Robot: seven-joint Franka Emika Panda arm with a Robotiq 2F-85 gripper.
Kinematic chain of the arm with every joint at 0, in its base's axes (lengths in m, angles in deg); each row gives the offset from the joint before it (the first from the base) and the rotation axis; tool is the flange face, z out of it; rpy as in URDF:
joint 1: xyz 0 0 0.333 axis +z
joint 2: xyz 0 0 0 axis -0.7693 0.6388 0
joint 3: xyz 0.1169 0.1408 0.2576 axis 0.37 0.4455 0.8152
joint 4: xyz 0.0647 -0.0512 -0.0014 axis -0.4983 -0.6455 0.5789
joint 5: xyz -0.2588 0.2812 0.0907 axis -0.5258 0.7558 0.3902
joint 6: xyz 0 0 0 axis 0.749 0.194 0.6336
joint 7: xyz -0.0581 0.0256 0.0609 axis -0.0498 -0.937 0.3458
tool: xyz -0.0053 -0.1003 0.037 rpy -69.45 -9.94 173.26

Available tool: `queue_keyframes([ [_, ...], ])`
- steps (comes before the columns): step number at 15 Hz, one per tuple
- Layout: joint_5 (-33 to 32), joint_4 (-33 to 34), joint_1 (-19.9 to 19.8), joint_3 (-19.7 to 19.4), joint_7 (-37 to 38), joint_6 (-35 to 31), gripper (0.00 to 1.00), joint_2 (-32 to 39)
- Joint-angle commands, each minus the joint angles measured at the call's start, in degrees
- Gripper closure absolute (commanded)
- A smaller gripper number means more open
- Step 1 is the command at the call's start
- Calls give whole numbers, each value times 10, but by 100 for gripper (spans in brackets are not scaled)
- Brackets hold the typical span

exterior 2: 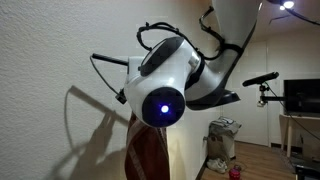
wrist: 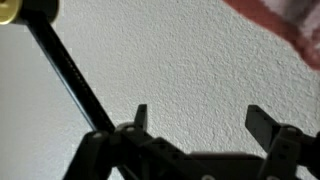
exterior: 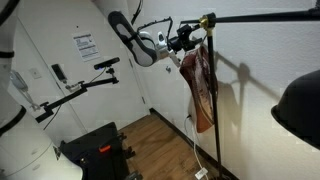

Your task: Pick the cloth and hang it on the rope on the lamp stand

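The only writing you have is a white notice [exterior: 84,44] at the back in an exterior view, and its print is too small to read.

Your gripper [wrist: 200,122] is spread wide. In the wrist view the two black fingers [wrist: 140,118] stand well apart, with only the grainy white wall [wrist: 190,60] between them, and they clasp nothing.

The cloth [exterior: 203,85] hangs limp and folded, rust-red, from the top of the stand [exterior: 214,110]. It is just beside the thin black pole and below the brass joint [exterior: 207,20], where the long bar [exterior: 265,16] runs off sideways. Your gripper sits just beside the cloth's upper end there.

In the wrist view the pole slants across one side, the joint sits in the top corner above it, and a blurred red edge of cloth shows in the opposite top corner.

You can't pick out the rope, as it is too thin to tell.

In an exterior view the glossy white wrist housing [exterior 2: 165,70], with its glowing blue light [exterior 2: 160,105], sits in the middle of the frame, with the cloth below it. A black domed shade [exterior: 300,110] sits at the edge in an exterior view.
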Motion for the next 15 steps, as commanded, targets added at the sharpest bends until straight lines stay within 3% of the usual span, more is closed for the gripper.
queue_keyframes([
  [1,-10,-49,-7,10,34,-3,0,-37],
  [7,-12,-112,-3,17,102,17,0,-73],
  [10,-10,-140,-7,25,189,32,0,-93],
  [15,-9,-160,-1,25,318,116,0,-85],
])
